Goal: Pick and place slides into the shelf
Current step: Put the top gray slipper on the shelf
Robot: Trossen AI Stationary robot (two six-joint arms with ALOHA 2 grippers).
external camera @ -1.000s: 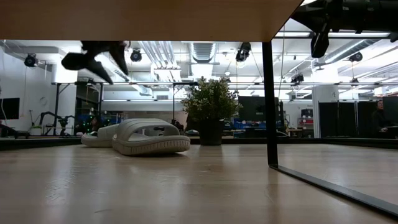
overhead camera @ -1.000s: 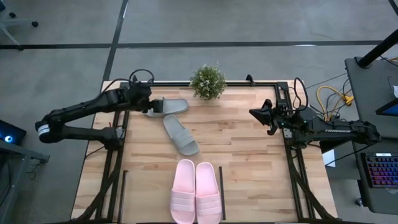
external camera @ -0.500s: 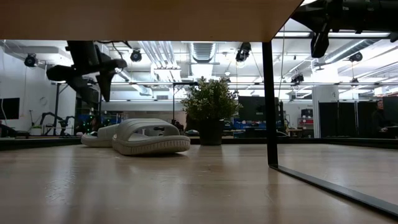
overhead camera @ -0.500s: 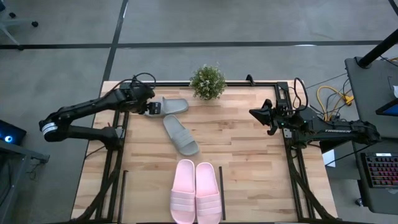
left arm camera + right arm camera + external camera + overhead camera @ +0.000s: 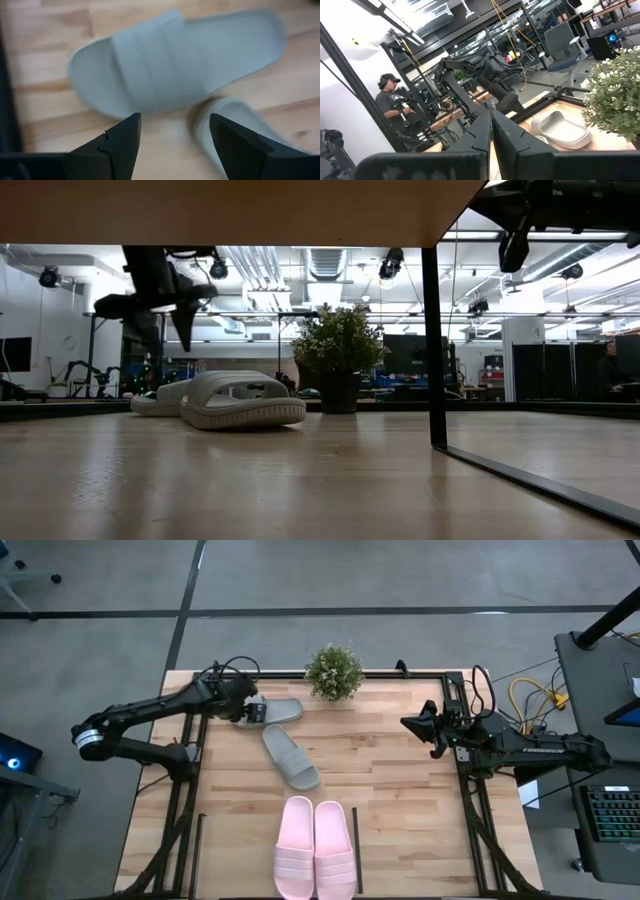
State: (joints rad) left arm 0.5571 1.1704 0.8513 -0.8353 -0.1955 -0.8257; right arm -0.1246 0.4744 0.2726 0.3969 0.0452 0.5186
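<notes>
Left gripper (image 5: 252,712) hung above rear grey-green slide (image 5: 278,711), fingers (image 5: 120,145) spread apart, nothing held. That slide lay near table's 11 o'clock, long axis running 3 to 9 o'clock. Second grey-green slide (image 5: 291,756) just beside it toward centre, long axis running 11 to 5 o'clock. Pink pair (image 5: 315,848) side by side at 6 o'clock edge between shelf bars (image 5: 357,848), long axes 12 to 6. Right gripper (image 5: 408,721) idle at 3 o'clock side, fingers pressed together, empty.

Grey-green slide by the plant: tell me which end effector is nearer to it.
Left. The left end effector hangs open right over the grey-green slide at its end away from the plant. The right end effector waits shut, far across the table.
</notes>
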